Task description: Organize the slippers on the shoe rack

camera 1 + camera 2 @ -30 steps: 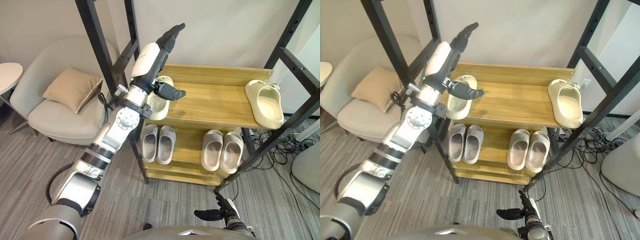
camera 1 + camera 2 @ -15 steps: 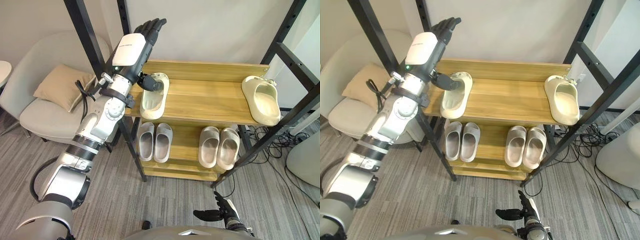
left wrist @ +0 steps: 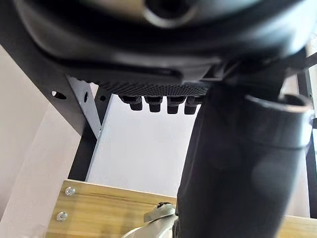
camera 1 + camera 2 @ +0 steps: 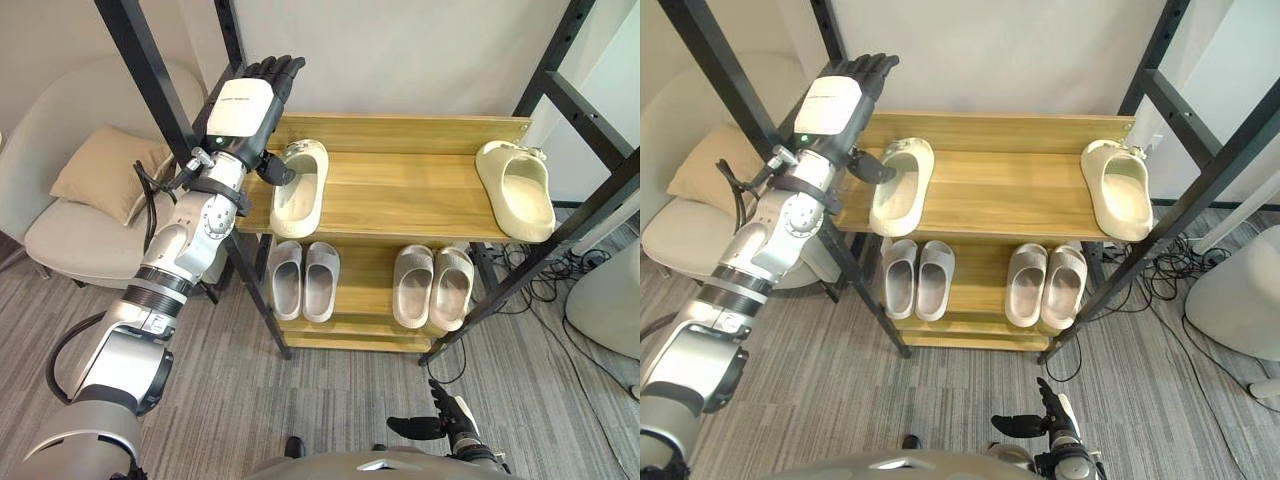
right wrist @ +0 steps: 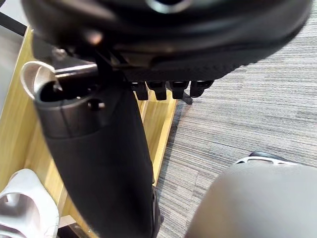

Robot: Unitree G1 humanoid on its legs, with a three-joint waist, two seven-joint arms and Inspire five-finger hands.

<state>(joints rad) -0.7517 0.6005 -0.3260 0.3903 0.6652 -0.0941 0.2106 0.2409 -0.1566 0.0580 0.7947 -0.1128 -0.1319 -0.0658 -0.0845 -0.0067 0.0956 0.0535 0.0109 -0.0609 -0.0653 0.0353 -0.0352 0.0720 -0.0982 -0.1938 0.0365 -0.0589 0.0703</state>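
Now left hand (image 4: 243,108) back (fingers (image 4: 272,70) straight) beside slipper (image 4: 298,188).

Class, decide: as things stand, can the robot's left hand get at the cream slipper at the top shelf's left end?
Probably yes. The left hand is raised and open right beside that slipper, with nothing between them.

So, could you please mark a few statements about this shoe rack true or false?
1. The cream slippers lie side by side on the top shelf. False: the left slipper and the right slipper lie at opposite ends.
2. A left grey pair and a right grey pair sit on the lower shelf. True.
3. The left hand grips a slipper. False: its fingers are straight, holding nothing.
4. A cushion lies on the armchair. True.
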